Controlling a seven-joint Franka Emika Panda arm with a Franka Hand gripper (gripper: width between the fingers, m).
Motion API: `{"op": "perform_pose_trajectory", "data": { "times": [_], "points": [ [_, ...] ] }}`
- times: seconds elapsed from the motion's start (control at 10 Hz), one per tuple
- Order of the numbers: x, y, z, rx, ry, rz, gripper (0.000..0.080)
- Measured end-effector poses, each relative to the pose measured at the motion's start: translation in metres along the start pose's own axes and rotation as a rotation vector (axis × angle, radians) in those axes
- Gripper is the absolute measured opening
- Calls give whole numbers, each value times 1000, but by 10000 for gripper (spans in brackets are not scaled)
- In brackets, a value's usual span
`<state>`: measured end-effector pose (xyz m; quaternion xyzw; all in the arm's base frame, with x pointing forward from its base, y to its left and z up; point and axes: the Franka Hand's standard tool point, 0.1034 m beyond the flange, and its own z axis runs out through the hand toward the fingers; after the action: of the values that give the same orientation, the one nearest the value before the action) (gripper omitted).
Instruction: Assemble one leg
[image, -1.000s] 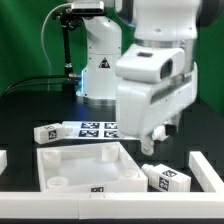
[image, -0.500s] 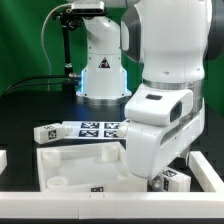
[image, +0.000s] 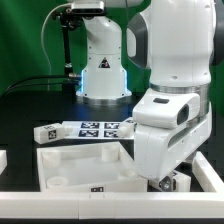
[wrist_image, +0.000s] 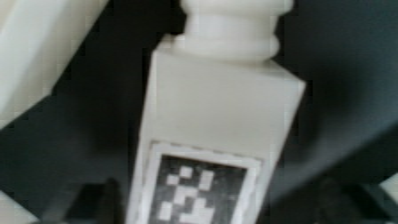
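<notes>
The leg (wrist_image: 214, 110) is a stubby white block with a round peg at one end and a black-and-white tag on its face. It fills the wrist view. My gripper (wrist_image: 210, 200) straddles its tagged end, with one dark finger (wrist_image: 80, 200) on each side and a dark gap to the block, so it looks open. In the exterior view the hand is low over the table at the lower right. Only a corner of the leg (image: 176, 182) shows under my gripper (image: 166, 181).
The large white square tray (image: 60, 165) lies just to the exterior view's left of the hand. Behind it lie the marker board (image: 95, 128) and another tagged leg (image: 46, 132). A white part (image: 211, 170) sits at the right edge.
The arm has swung to the exterior view's right and come down over the leg at the lower right. The hand now covers most of that leg.
</notes>
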<state>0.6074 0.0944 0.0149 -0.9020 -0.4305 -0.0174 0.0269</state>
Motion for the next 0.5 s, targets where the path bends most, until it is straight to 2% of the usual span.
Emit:
{"op": "perform_pose_trajectory", "data": {
  "times": [0.1,0.2,0.3,0.4,0.5],
  "points": [
    [0,0,0,0,0,0,385],
    [0,0,0,0,0,0,284],
    [0,-1,-1,1,-2,7,284],
    [-1,-6,-12,4,-10,36,285],
    [-9,-18,-25,3,-17,50,285]
  ]
}}
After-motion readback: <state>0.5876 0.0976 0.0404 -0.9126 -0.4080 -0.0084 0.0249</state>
